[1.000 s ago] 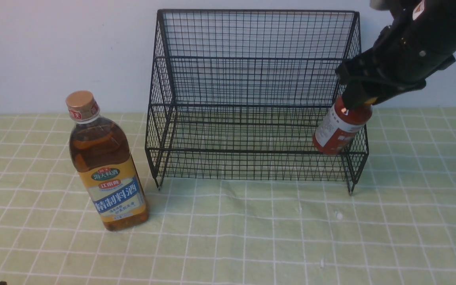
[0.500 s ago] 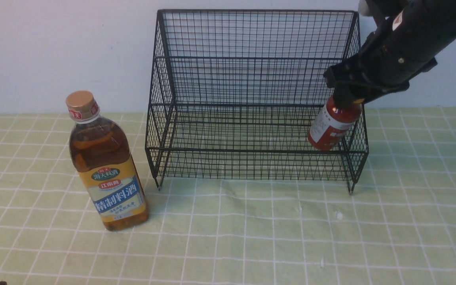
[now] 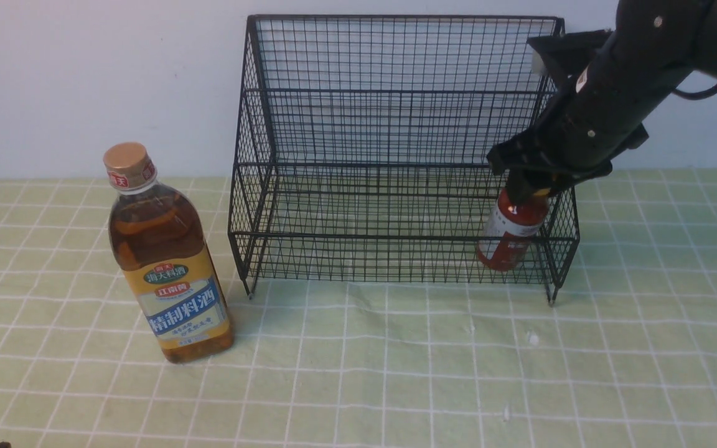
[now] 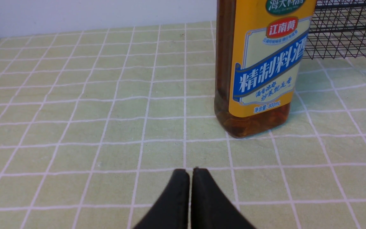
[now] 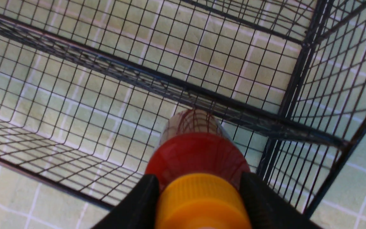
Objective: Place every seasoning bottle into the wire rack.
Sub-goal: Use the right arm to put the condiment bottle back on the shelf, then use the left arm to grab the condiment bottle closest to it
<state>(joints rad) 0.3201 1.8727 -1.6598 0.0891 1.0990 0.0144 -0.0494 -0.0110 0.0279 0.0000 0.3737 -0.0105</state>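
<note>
Since the earlier frame, the red sauce bottle [image 3: 511, 230] has gone lower in the wire rack [image 3: 396, 236], behind its front mesh, right of centre. My right pincer [image 3: 536, 186] is around its orange cap; I cannot tell whether it clamps. My left pincer [image 4: 191, 171] is together. The amber bottle [image 3: 168, 267] stands on the counter [image 3: 358, 361], at the left of the frame.

- A plain, pale wall [image 3: 97, 74] rises behind the right gripper [image 3: 536, 188].
- Below it spreads a pale green, white-gridded surface [image 3: 333, 386].
- Soft light falls.
</note>
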